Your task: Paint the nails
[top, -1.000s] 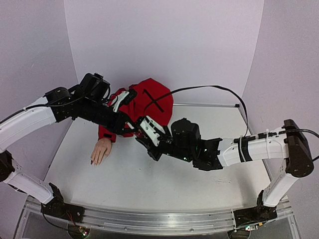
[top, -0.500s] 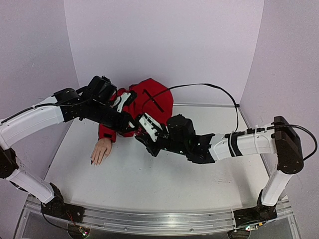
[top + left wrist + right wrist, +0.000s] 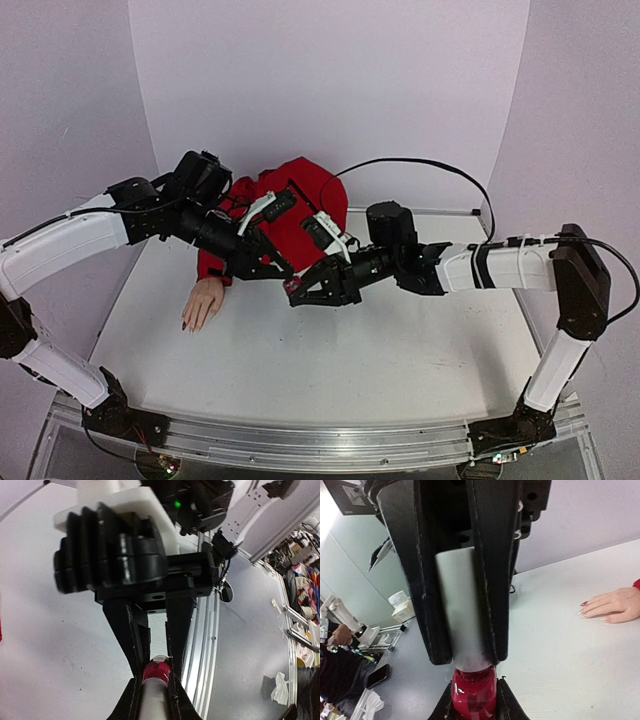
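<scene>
Red bottle: right hand; cap: left hand

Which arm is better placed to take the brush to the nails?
Left, probably: the left gripper is shut on the white cap, which likely carries the brush, and that arm comes from the mannequin hand's side; the right gripper clamps the red bottle.

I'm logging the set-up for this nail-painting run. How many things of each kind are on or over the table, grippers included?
mannequin hand: 1
polish bottle: 1
grippers: 2, the left gripper on the bottle's white cap and the right gripper on its red body
Total: 4
</scene>
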Controlling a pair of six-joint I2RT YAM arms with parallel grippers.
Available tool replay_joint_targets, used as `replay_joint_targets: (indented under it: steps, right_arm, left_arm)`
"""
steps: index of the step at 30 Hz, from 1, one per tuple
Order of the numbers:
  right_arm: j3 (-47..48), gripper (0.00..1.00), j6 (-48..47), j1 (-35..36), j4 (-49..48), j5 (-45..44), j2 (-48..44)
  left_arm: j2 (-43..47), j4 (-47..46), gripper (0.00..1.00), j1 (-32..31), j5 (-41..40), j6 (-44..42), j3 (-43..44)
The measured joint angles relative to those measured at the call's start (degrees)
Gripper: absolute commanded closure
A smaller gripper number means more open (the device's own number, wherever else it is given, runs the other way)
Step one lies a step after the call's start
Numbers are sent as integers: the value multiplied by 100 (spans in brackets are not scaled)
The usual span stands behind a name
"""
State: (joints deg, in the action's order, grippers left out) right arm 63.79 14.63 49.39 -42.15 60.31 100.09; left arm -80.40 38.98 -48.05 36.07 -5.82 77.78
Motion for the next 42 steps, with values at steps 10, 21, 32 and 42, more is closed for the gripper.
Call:
replay_joint_targets:
  steps: [10, 21, 32, 42]
  right_arm:
    - [-203, 100, 225, 92, -361, 15, -208]
    - [-380, 100, -468, 7, -881, -1434, -1027]
    - [-675, 100, -1191, 833, -706, -5167, -1058]
    - [-186, 100, -1773, 1438, -479, -7250, -752]
  left_arm:
    - [247, 227, 57, -57, 280, -341, 22]
    - [1456, 348, 15, -221, -841, 396, -328]
    - [1897, -1467, 12, -225, -2730, 3010, -990]
    - [1198, -2450, 23, -227, -3132, 3456, -1012]
